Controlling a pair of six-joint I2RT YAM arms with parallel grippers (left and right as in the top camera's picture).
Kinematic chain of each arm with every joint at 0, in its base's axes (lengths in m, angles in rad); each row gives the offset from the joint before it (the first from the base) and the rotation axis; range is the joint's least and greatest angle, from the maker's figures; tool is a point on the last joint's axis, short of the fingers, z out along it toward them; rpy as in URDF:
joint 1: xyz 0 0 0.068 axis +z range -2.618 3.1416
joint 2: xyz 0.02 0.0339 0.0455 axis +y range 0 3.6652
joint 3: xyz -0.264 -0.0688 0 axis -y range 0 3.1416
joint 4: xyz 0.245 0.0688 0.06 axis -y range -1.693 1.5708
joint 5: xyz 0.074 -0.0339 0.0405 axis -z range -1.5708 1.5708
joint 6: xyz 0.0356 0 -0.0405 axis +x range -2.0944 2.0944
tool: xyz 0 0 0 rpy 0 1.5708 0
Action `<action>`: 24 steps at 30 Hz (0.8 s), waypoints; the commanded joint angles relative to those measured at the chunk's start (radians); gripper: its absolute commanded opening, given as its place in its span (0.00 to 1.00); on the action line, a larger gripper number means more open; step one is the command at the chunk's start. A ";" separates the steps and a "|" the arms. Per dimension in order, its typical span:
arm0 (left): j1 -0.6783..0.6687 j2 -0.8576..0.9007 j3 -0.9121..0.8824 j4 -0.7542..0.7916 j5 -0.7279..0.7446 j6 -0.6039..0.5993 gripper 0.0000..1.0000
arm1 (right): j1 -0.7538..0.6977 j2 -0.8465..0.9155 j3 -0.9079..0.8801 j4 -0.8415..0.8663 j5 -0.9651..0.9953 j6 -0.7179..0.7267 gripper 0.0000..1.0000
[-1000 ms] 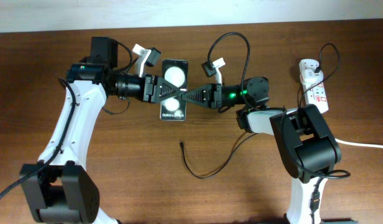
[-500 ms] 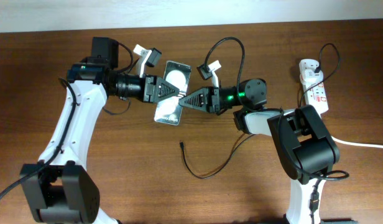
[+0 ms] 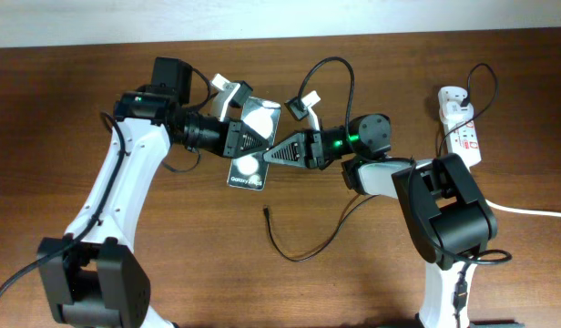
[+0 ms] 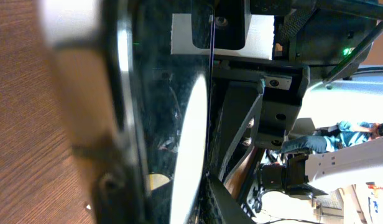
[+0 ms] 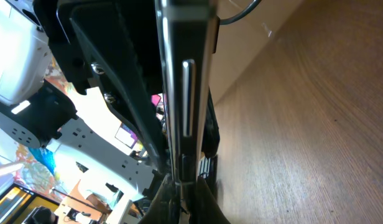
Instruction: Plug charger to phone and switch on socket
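The phone (image 3: 247,167), a black slab with two white spots and white lettering at its near end, is held tilted above the table between both grippers. My left gripper (image 3: 243,138) is closing on it from the left. My right gripper (image 3: 270,152) is shut on its right edge. In the left wrist view the phone (image 4: 166,93) shows at a steep angle. In the right wrist view its thin edge (image 5: 185,74) runs between my fingers (image 5: 182,186). The charger's tip (image 3: 265,212) lies loose on the table, its thin black cable (image 3: 294,257) looping right. The socket (image 3: 464,132) lies at far right.
A white plug adapter (image 3: 453,96) sits in the strip's far end. The strip's thick white cord (image 3: 535,211) runs off the right edge. Robot cables (image 3: 331,64) arc above the grippers. Both arm bases stand at the front edge.
The left arm has shifted right. The phone has turned and tilted between the grippers, its lettered end swinging down and left. The charger cable has not moved.
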 commanded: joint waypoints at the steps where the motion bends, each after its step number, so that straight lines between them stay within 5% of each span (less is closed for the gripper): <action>1: -0.046 -0.025 0.002 -0.001 0.115 0.009 0.17 | 0.024 -0.011 0.030 -0.004 0.002 0.019 0.04; 6: -0.034 -0.025 0.002 -0.001 0.115 0.009 0.08 | 0.015 -0.011 0.030 -0.005 -0.055 0.020 0.10; 9: -0.018 -0.025 0.002 0.009 0.114 0.008 0.06 | -0.010 -0.011 0.030 -0.005 -0.101 0.020 0.48; 11: 0.010 -0.025 0.002 0.026 0.091 0.008 0.01 | -0.029 -0.011 0.029 -0.005 -0.102 0.020 0.85; 12: 0.023 -0.025 0.002 0.026 0.068 0.004 0.00 | -0.042 -0.011 0.029 -0.005 -0.102 0.020 0.91; 19: 0.086 -0.025 0.002 -0.032 -0.116 -0.258 0.00 | -0.154 -0.011 0.020 -0.106 -0.106 0.015 0.99; 24: 0.062 -0.025 0.000 -0.188 -0.190 -0.257 0.00 | -0.212 -0.010 -0.008 -0.111 -0.106 0.015 0.99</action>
